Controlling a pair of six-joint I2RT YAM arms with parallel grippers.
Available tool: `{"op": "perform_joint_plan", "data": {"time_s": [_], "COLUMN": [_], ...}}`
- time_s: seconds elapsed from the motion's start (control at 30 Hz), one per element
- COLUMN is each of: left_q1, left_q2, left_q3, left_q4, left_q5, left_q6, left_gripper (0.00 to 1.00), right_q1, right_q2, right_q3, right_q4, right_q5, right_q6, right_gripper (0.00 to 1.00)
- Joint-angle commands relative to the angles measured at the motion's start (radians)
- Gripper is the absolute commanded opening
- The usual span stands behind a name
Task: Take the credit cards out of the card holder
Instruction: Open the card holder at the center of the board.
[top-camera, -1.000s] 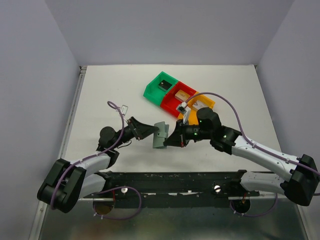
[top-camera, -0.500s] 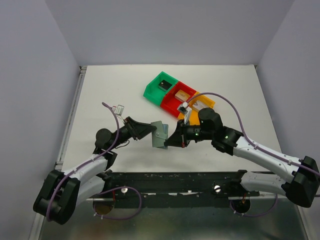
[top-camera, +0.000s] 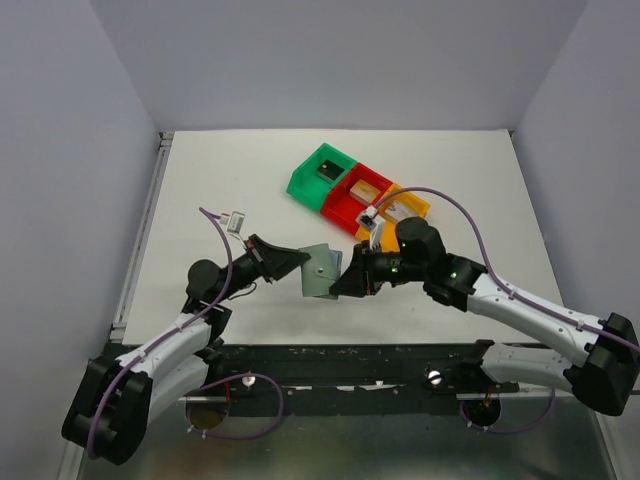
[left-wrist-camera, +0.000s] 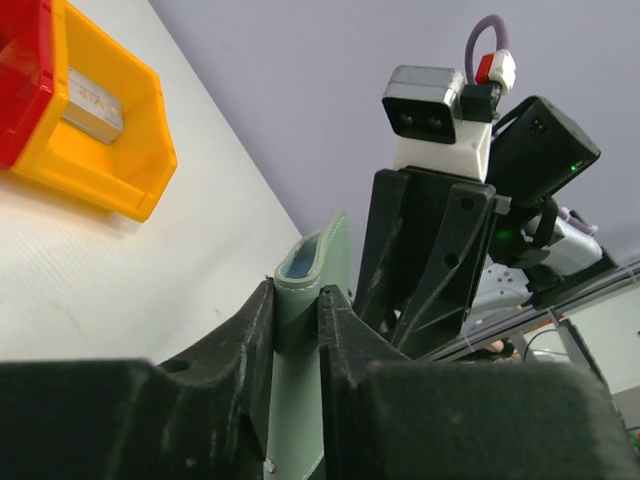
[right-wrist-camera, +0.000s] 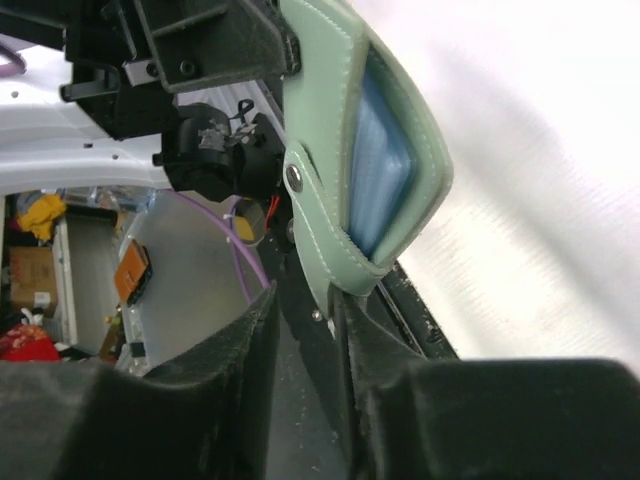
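Note:
The grey-green card holder (top-camera: 320, 270) hangs above the table between the two arms. My left gripper (top-camera: 302, 262) is shut on its left edge; in the left wrist view both fingers press the holder (left-wrist-camera: 300, 275) at the gripper (left-wrist-camera: 297, 310). My right gripper (top-camera: 338, 280) stands open around the holder's other edge; the holder (right-wrist-camera: 345, 150) rests against one finger and a gap shows on the other side of the gripper (right-wrist-camera: 305, 310). A black box, a tan one (top-camera: 365, 187) and a silver one (top-camera: 398, 207) lie in the bins.
A green bin (top-camera: 305, 180), a red bin (top-camera: 345, 205) and an orange bin (top-camera: 418, 205) stand in a diagonal row behind the grippers. The orange bin (left-wrist-camera: 140, 160) with the silver box (left-wrist-camera: 92, 103) also shows in the left wrist view.
My left gripper has closed onto the card holder. My right gripper, shut on the holder before, has opened its jaws. The holder has stayed roughly in place.

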Motion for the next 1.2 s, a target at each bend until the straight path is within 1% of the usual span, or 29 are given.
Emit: {"op": "perform_joint_plan", "data": {"time_s": [0.0, 0.07, 0.13, 0.2, 0.37, 0.47, 0.57, 0.67, 0.8, 0.87, 0.93, 1.0, 1.03, 1.07, 1.1, 1.13, 1.17], "left_q1": [-0.008, -0.008, -0.008, -0.008, -0.008, -0.008, -0.008, -0.008, -0.008, -0.008, -0.008, -0.008, -0.008, -0.008, -0.008, -0.008, -0.008], "left_q2": [-0.05, -0.063, -0.069, -0.076, -0.098, -0.115, -0.135, -0.142, -0.144, -0.147, -0.15, -0.15, -0.152, -0.15, -0.152, -0.156, -0.162], "left_q3": [0.018, 0.027, 0.035, 0.04, 0.046, 0.05, 0.059, 0.069, 0.069, 0.069, 0.069, 0.069, 0.07, 0.072, 0.075, 0.078, 0.082], "left_q4": [-0.048, -0.068, -0.079, -0.085, -0.086, -0.089, -0.095, -0.103, -0.099, -0.099, -0.102, -0.108, -0.114, -0.121, -0.132, -0.146, -0.164], "left_q5": [0.049, 0.049, 0.048, 0.048, 0.049, 0.045, 0.042, 0.042, 0.04, 0.042, 0.037, 0.034, 0.034, 0.034, 0.034, 0.034, 0.036], "left_q6": [0.026, 0.033, 0.034, 0.034, 0.023, 0.016, 0.013, 0.011, 0.002, -0.001, -0.001, 0.0, 0.002, 0.006, 0.013, 0.019, 0.028], "left_gripper": [0.17, 0.12, 0.04, 0.0, 0.0, 0.0, 0.0, 0.0, 0.0, 0.0, 0.0, 0.0, 0.01, 0.02, 0.06, 0.1, 0.21], "right_q1": [-0.006, -0.005, -0.005, -0.006, -0.006, -0.013, -0.019, -0.017, -0.017, -0.019, -0.019, -0.019, -0.019, -0.019, -0.019, -0.017, -0.019], "right_q2": [-0.033, -0.043, -0.054, -0.065, -0.092, -0.099, -0.085, -0.07, -0.016, 0.01, 0.036, 0.062, 0.076, 0.087, 0.092, 0.092, 0.09], "right_q3": [0.02, 0.027, 0.031, 0.03, 0.013, -0.004, -0.004, -0.01, 0.016, 0.02, 0.019, 0.031, 0.04, 0.043, 0.043, 0.043, 0.042], "right_q4": [-0.015, -0.033, -0.047, -0.062, -0.099, -0.099, -0.066, 0.005, 0.056, 0.079, 0.163, 0.186, 0.189, 0.195, 0.2, 0.203, 0.208], "right_q5": [0.07, 0.085, 0.107, 0.136, 0.219, 0.233, 0.194, 0.156, 0.112, 0.084, 0.032, 0.0, -0.016, -0.025, -0.031, -0.036, -0.039], "right_q6": [-0.002, 0.001, 0.001, -0.001, 0.005, 0.022, 0.039, 0.067, 0.09, 0.105, 0.119, 0.125, 0.128, 0.13, 0.13, 0.131, 0.128], "right_gripper": [0.45, 0.55, 0.59, 0.63, 0.71, 0.78, 0.8, 0.8, 0.8, 0.78, 0.74, 0.68, 0.62, 0.55, 0.46, 0.4, 0.35]}}
